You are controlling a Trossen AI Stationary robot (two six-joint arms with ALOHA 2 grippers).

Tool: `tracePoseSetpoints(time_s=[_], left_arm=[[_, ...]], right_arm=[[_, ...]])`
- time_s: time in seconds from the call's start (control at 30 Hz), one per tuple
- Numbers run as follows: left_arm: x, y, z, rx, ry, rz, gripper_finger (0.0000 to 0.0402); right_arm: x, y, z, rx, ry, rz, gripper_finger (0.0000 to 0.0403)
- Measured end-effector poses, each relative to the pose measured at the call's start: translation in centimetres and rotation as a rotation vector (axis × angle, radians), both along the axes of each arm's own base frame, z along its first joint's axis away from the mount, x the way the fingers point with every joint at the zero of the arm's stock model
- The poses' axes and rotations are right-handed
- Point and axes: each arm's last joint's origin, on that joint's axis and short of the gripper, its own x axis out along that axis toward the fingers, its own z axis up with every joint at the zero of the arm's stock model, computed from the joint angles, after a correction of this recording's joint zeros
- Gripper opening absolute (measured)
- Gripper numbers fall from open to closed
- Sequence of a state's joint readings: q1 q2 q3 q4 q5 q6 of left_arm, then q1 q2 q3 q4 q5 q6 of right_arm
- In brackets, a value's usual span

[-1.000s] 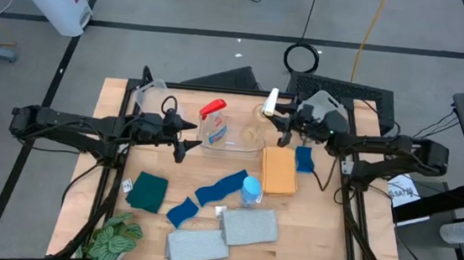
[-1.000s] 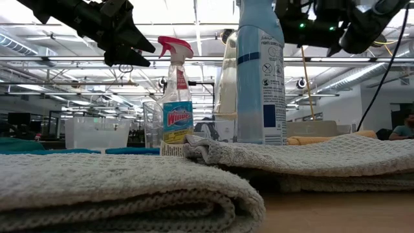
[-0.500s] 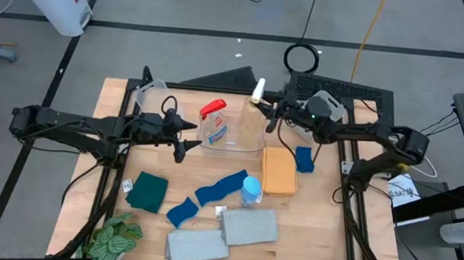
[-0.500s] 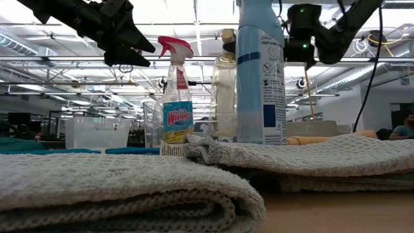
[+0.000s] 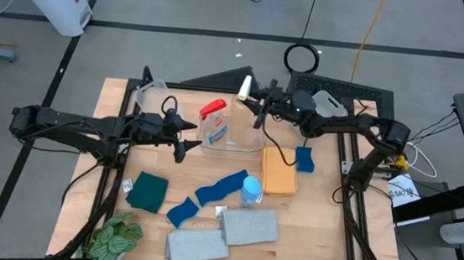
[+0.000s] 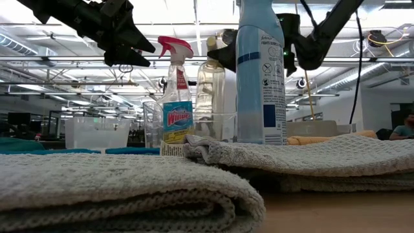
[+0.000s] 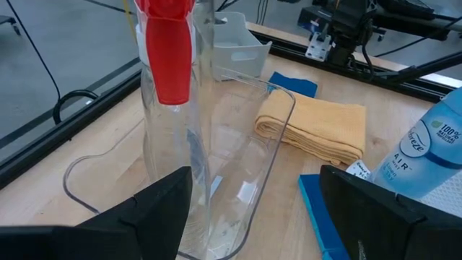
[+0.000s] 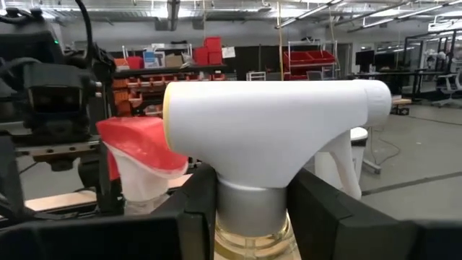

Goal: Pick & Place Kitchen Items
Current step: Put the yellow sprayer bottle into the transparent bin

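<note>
white-trigger bottle [image 5: 245,90] | upright | right gripper [image 5: 261,109] fingers clamp neck

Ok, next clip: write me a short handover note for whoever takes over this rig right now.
Right gripper: shut on the white-trigger bottle at its neck, held over the clear tub.
Left gripper: open, empty, beside the tub.
Done: red-trigger bottle stands in the tub.
Left: blue-capped bottle, orange cloth, blue sponges, blue cloth, teal cloth and two grey towels are on the table.
</note>
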State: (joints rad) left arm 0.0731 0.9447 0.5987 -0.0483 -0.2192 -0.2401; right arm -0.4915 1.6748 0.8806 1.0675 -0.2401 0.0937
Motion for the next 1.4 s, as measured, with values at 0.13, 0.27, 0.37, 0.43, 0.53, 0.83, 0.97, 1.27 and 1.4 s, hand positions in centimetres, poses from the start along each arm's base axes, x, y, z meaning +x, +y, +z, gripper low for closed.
tracePoseSetpoints(time_s=[0.13,0.27,0.37,0.43,0.53,0.83,0.97,1.27,1.4], left_arm=[[0.0,0.0,0.0,0.0,0.0,0.0,0.0308],[0.0,0.0,0.0,0.0,0.0,0.0,0.0308],[0.0,0.0,0.0,0.0,0.0,0.0,0.0308],[0.0,0.0,0.0,0.0,0.0,0.0,0.0308],[0.0,0.0,0.0,0.0,0.0,0.0,0.0308],[0.0,0.0,0.0,0.0,0.0,0.0,0.0308],[0.0,0.0,0.0,0.0,0.0,0.0,0.0308],[0.0,0.0,0.0,0.0,0.0,0.0,0.0308],[0.0,0.0,0.0,0.0,0.0,0.0,0.0308]], right_arm=[[0.8,-0.4,-0.4,0.015,0.01,0.005,0.0109],[1.6,-0.7,-0.5,0.024,0.005,0.033,0.0105],[2.1,-0.9,-0.6,0.023,0.005,0.033,0.0105],[2.2,-1.0,-0.7,0.022,0.008,0.033,0.0109],[2.4,-1.1,-1.0,0.022,0.015,0.034,0.0111],[2.3,-1.0,-0.7,-0.038,0.003,0.039,0.0111],[2.5,-0.8,-1.0,-0.051,0.043,0.049,0.0111],[3.0,0.2,-1.1,-0.121,0.067,0.067,0.0114],[3.1,0.5,-1.1,-0.14,0.07,0.073,0.011]])
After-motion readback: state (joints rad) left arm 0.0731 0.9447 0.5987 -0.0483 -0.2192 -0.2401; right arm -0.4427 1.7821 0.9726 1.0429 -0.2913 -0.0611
